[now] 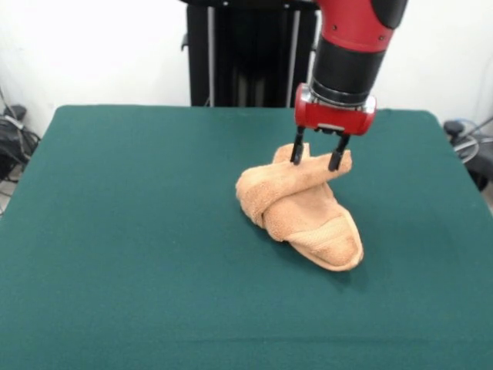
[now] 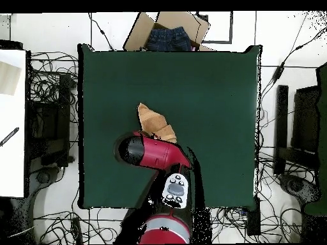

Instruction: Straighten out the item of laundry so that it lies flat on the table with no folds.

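Observation:
The peach terry towel [image 1: 304, 212] lies bunched and twisted on the green table [image 1: 123, 231], right of centre, with one fold crossed over another. My gripper [image 1: 315, 159] is at the towel's far end, fingers apart, both above the raised top fold. It looks open, not clamped. In the overhead view the towel [image 2: 155, 122] shows partly from under the red arm [image 2: 150, 153], which hides the gripper. The white tag is not visible.
The robot pedestal [image 1: 250, 54] stands behind the table's far edge. In the overhead view a cardboard box with dark jeans [image 2: 169, 37] sits just past the table's top edge, and cables lie on the floor all around.

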`<state>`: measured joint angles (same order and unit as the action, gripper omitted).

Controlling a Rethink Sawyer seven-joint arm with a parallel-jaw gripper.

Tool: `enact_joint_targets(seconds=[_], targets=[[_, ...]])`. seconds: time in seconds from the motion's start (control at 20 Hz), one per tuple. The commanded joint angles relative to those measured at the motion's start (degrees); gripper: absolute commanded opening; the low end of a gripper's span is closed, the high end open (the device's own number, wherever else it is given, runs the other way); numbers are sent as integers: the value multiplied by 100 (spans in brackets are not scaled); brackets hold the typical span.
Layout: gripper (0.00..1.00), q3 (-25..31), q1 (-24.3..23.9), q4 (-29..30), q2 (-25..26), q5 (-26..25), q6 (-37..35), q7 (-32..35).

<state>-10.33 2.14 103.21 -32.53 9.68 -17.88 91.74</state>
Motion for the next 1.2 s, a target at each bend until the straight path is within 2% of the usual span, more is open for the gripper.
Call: enact_joint_targets(seconds=[0.05,0.85,1.05,1.2], targets=[[100,-387,352,104,186,477,-58,1962],[100,-53,17,238,409,619,599,1577],[100,499,-570,377,594,434,1152,1320],[100,634,-767,361,713,317,1355,1235]])
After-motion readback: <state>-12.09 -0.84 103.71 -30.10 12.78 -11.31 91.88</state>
